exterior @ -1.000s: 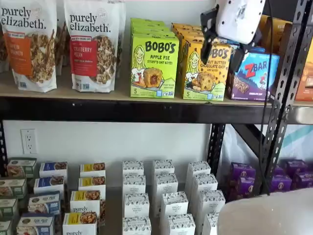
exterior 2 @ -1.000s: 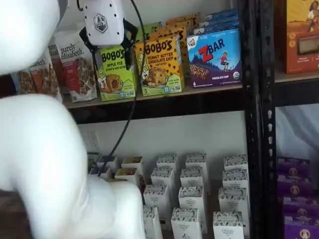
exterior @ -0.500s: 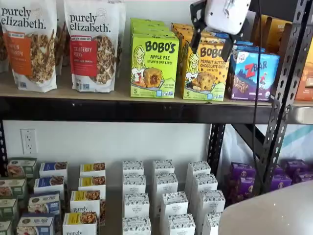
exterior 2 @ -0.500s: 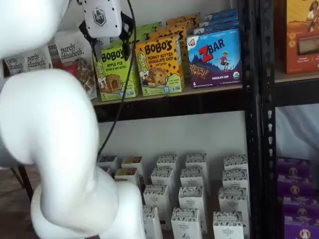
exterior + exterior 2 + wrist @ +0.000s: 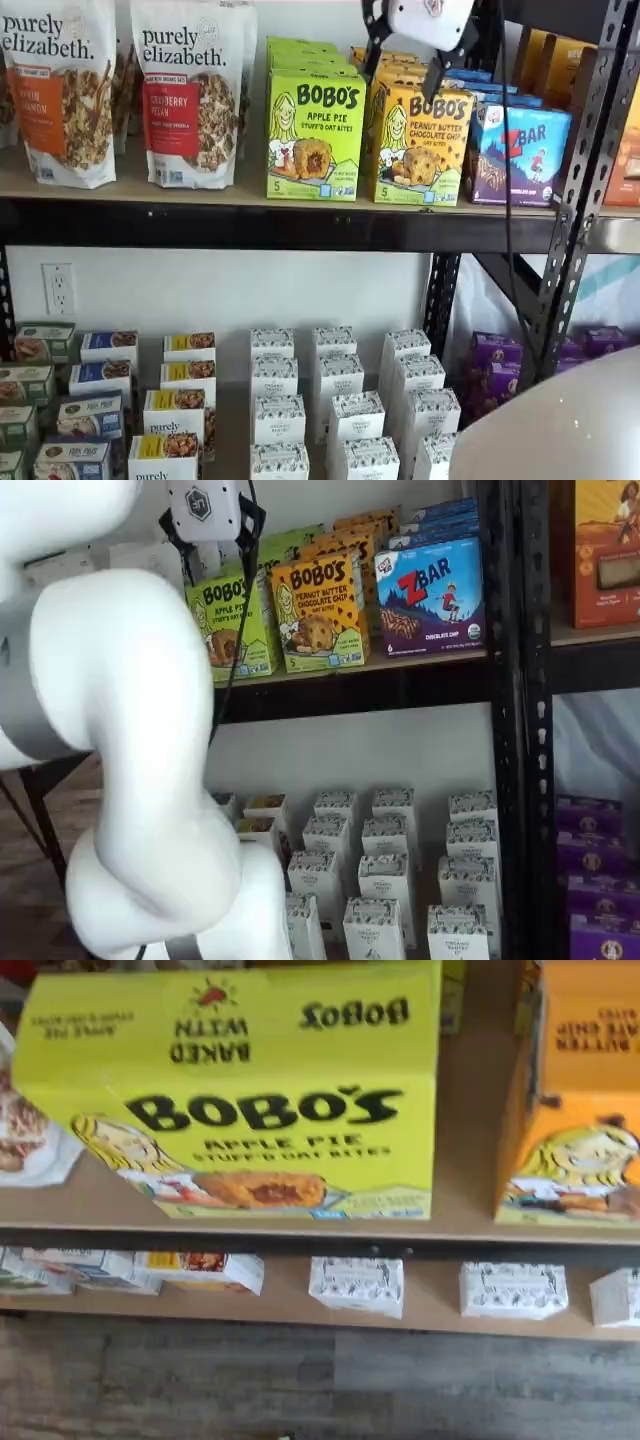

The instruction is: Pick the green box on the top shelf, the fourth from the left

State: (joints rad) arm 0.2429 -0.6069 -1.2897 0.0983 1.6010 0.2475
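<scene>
Gripper [image 5: 213, 550]: fingers spread apart, empty, hanging above the green box's top.
Green box [image 5: 315, 133]: upright on the top shelf [image 5: 250, 224], untouched.
Orange Bobo's box [image 5: 420, 143]: just beside the green box.
Zbar box [image 5: 518, 155]: beyond the orange box from the green one.
Granola bag [image 5: 190, 92]: on the green box's other side.

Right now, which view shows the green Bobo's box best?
A shelf view: the green box stands front-on and unblocked, label fully readable. The wrist view shows it large but blurred, with top and front only. In a shelf view the arm hides its left edge.
</scene>
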